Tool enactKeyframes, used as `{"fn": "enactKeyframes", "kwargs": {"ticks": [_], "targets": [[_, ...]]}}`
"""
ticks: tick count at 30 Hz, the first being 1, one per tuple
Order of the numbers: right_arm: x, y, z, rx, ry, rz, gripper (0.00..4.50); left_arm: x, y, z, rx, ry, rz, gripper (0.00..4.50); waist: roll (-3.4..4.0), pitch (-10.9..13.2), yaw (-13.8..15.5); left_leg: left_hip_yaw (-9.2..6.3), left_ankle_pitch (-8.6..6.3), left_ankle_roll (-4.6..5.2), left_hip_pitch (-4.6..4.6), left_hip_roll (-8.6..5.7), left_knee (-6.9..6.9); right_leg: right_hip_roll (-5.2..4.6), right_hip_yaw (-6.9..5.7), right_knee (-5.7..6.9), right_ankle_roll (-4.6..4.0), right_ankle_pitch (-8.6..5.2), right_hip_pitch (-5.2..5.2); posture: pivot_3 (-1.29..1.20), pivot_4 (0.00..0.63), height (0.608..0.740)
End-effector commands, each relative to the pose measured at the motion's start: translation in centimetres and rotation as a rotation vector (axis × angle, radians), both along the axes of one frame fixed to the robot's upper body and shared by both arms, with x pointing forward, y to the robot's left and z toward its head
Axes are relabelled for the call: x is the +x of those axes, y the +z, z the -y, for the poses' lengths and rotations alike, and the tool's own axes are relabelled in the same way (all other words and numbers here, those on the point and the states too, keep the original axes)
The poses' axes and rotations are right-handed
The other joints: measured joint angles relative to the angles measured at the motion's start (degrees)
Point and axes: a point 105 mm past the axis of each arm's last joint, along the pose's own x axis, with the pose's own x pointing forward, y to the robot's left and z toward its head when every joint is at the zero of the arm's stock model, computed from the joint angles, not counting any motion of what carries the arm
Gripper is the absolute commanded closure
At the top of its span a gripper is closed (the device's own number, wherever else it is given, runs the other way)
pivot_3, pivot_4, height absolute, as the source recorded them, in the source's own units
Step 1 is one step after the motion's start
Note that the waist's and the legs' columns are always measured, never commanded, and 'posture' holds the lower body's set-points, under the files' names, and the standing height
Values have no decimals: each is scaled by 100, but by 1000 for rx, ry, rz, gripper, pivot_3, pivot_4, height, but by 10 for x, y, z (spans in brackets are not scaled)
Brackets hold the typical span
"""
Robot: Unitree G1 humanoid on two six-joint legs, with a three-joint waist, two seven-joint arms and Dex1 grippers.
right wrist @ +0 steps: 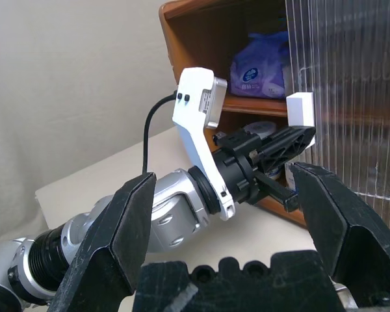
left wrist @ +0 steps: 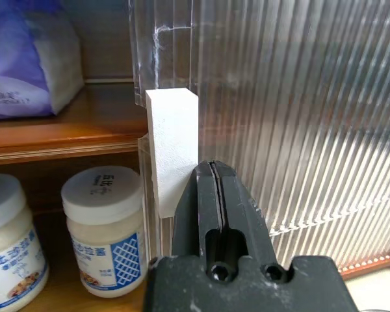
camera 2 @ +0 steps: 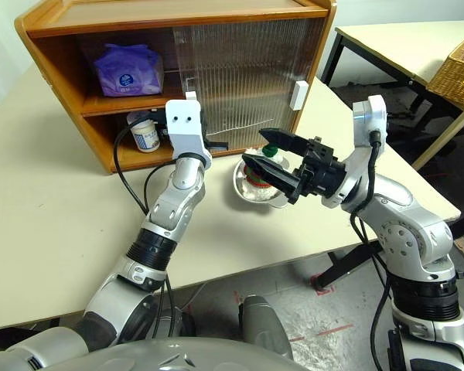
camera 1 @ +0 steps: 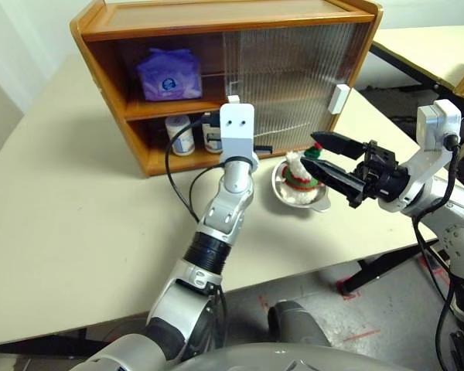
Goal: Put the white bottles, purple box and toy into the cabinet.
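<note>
Left wrist view: my left tool (left wrist: 213, 170) closed at door handle (left wrist: 172, 151); right tool (camera 1: 322, 157) open above toy (camera 1: 298, 171).

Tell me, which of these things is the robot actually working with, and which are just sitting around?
Part of the job:
cabinet
purple box, on its upper shelf
two white bottles, on its lower shelf
toy snowman

Just lying about:
metal bowl holding the snowman
wicker basket on the far table
</note>
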Motion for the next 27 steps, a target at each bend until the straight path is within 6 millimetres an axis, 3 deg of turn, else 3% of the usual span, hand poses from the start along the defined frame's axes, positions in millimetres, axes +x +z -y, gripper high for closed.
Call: {"fn": "enactKeyframes", "kwargs": {"ticks": [1,27], "targets": [[1,0,0,-11,8,-2,0,-1,2,8,-44,17,-14,4473,0,0,6,0,0,0,0,0,0,0,0,0,0,0,0,-115,0,740],[6,-1,-4,1,26,1,0,-3,8,-52,-22,224,12,4473,0,0,102,0,0,0,0,0,0,1,0,1,-1,1,0,-69,0,740]]}}
